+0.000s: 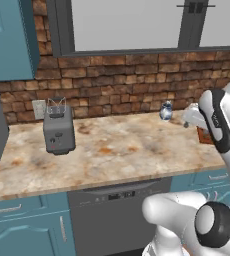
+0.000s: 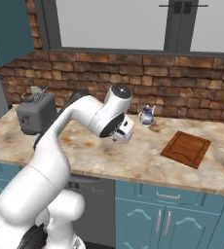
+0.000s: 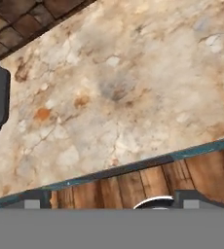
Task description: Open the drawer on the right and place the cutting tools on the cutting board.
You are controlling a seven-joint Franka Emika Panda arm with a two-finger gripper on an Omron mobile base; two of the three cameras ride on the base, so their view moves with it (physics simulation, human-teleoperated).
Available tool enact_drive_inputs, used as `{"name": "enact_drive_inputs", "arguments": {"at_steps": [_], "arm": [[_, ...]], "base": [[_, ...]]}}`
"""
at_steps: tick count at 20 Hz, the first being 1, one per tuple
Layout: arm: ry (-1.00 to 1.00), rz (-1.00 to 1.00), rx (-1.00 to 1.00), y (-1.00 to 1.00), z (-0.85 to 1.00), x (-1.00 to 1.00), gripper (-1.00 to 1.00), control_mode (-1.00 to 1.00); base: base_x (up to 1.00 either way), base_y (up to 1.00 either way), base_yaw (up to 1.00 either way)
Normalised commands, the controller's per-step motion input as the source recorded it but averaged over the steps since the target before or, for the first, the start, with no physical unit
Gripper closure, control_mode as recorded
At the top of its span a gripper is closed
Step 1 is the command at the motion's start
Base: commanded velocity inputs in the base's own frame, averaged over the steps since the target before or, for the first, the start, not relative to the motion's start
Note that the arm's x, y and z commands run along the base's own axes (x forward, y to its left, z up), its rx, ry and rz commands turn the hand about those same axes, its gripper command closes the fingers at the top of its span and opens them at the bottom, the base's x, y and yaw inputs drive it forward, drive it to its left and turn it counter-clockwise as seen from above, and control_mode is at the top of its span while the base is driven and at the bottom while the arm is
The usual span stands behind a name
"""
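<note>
Beige marbled stone worktop [image 2: 84, 151] against brick wall. Flat reddish-brown wooden cutting board [image 2: 186, 148] at right of right base view, on worktop. End effector [image 3: 109, 206] jaws wide, empty, above worktop front edge. Grey toaster [image 1: 58, 131] at left.

The cutting board [image 2: 186, 148] is a flat, reddish-brown wooden rectangle with a groove running inside its rim. It lies flat on the surface near the front edge, turned at an angle to that edge, its top bare. In the left base view only a small corner of it [image 1: 205, 135] shows. Below the surface edge, the teal drawer [image 2: 168, 195] with a small silver handle sits shut, flush with the cabinet front.
</note>
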Motion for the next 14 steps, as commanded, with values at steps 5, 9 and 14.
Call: {"name": "enact_drive_inputs", "arguments": {"at_steps": [5,9,14], "arm": [[-0.01,-0.37,0.28,-1.00,-0.58,-0.13,-1.00,-1.00],[0.00,-0.39,0.29,-1.00,-0.55,-0.01,-1.00,-1.00],[-0.04,-0.39,0.26,-1.00,-0.68,-0.01,-1.00,-1.00]], "base": [[0.00,0.00,0.00],[0.00,0.00,0.00],[0.00,0.00,0.00]]}}
